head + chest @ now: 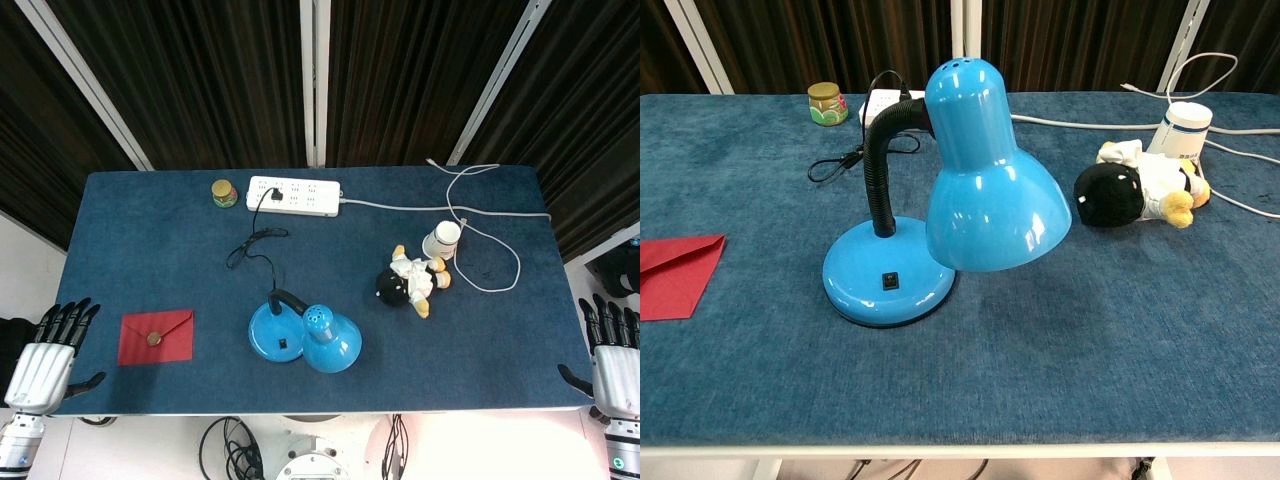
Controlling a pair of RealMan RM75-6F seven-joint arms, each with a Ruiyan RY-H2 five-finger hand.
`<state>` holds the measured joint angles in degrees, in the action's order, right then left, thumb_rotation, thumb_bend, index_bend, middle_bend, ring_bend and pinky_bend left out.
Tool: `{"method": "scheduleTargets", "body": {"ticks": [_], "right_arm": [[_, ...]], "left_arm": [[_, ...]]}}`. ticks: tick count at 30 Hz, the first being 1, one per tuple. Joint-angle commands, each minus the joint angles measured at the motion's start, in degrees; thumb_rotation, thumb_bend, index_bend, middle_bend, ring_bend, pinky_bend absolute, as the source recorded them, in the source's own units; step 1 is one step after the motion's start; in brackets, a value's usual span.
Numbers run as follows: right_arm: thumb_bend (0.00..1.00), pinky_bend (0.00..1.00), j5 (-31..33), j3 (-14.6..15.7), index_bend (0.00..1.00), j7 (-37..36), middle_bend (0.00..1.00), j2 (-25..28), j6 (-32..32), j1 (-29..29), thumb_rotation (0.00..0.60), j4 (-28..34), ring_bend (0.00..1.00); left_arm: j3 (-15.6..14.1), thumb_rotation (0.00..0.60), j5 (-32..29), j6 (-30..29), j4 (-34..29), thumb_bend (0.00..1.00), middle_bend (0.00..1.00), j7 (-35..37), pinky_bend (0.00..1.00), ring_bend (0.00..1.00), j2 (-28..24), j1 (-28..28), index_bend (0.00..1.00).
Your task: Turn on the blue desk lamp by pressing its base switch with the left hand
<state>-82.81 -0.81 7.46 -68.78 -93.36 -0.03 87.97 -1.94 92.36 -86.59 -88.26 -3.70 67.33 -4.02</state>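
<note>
The blue desk lamp (305,335) stands near the table's front edge, its round base (885,275) to the left of the shade (990,180). A small black switch (889,281) sits on the front of the base. A black flexible neck (878,165) joins base and shade, and the lamp looks unlit. My left hand (48,360) hangs off the table's front left corner, fingers spread, holding nothing, far left of the lamp. My right hand (615,362) sits off the front right corner, also spread and empty. Neither hand shows in the chest view.
A red envelope (156,338) lies between my left hand and the lamp. At the back are a white power strip (294,196) and a small jar (223,193). A plush toy (410,282), a paper cup (441,240) and a white cable (490,250) lie to the right.
</note>
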Motion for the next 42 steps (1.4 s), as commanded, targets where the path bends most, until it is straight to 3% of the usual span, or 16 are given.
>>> {"method": "scheduleTargets", "body": {"ticks": [1, 13, 23, 25, 27, 30, 31, 34, 42], "right_arm": [[0.03, 0.0, 0.2, -0.2, 0.0, -0.4, 0.0, 0.3, 0.2, -0.3, 0.6, 0.0, 0.0], [0.04, 0.0, 0.2, -1.7, 0.0, -2.6, 0.0, 1.5, 0.6, -0.9, 0.6, 1.3, 0.0], [0.05, 0.0, 3.2, -4.7, 0.0, -6.0, 0.0, 3.5, 0.5, -1.6, 0.6, 2.6, 0.0], [0.05, 0.0, 3.5, -5.0, 0.0, -6.5, 0.0, 3.6, 0.8, -1.6, 0.6, 2.3, 0.0], [0.05, 0.0, 3.9, -5.2, 0.0, -6.9, 0.0, 3.6, 1.2, -1.6, 0.6, 2.1, 0.0], [0.05, 0.0, 4.9, -5.5, 0.0, -7.6, 0.0, 3.8, 1.9, -1.8, 0.6, 2.5, 0.0], [0.05, 0.0, 5.0, -5.6, 0.0, -7.8, 0.0, 3.9, 2.1, -1.8, 0.6, 2.7, 0.0], [0.05, 0.0, 5.2, -5.8, 0.0, -7.7, 0.0, 3.8, 2.3, -1.8, 0.6, 2.7, 0.0], [0.06, 0.0, 6.2, -6.3, 0.0, -7.8, 0.0, 4.0, 3.8, -1.6, 0.6, 2.8, 0.0]], "left_arm": [[0.2, 0.6, -0.5, 0.2, 0.4, 0.05, 0.0, -0.3, 0.0, 0.0, 0.4, 0.0, 0.01], [-1.2, 0.6, 1.8, 1.1, -0.3, 0.05, 0.0, 1.9, 0.0, 0.0, 0.9, -0.5, 0.01], [-3.0, 0.6, 6.6, 10.0, -1.6, 0.07, 0.02, 0.4, 0.04, 0.0, 5.8, -6.5, 0.01], [-3.2, 0.6, 7.8, 11.6, -2.0, 0.09, 0.1, -0.9, 0.15, 0.04, 7.2, -7.8, 0.01], [-3.1, 0.6, 8.6, 12.5, -2.0, 0.13, 0.32, -2.8, 0.37, 0.27, 8.8, -8.7, 0.03], [-3.4, 0.6, 8.0, 17.1, -3.2, 0.23, 0.66, -6.7, 0.59, 0.61, 10.7, -10.6, 0.04], [-3.2, 0.6, 7.4, 19.0, -3.9, 0.26, 0.72, -8.5, 0.62, 0.66, 11.4, -11.4, 0.04], [-2.5, 0.6, 6.1, 21.9, -5.0, 0.33, 0.8, -12.1, 0.67, 0.73, 13.3, -12.8, 0.04], [0.2, 0.6, 1.3, 27.4, -6.8, 0.38, 0.82, -15.8, 0.69, 0.74, 17.9, -16.6, 0.04]]}}
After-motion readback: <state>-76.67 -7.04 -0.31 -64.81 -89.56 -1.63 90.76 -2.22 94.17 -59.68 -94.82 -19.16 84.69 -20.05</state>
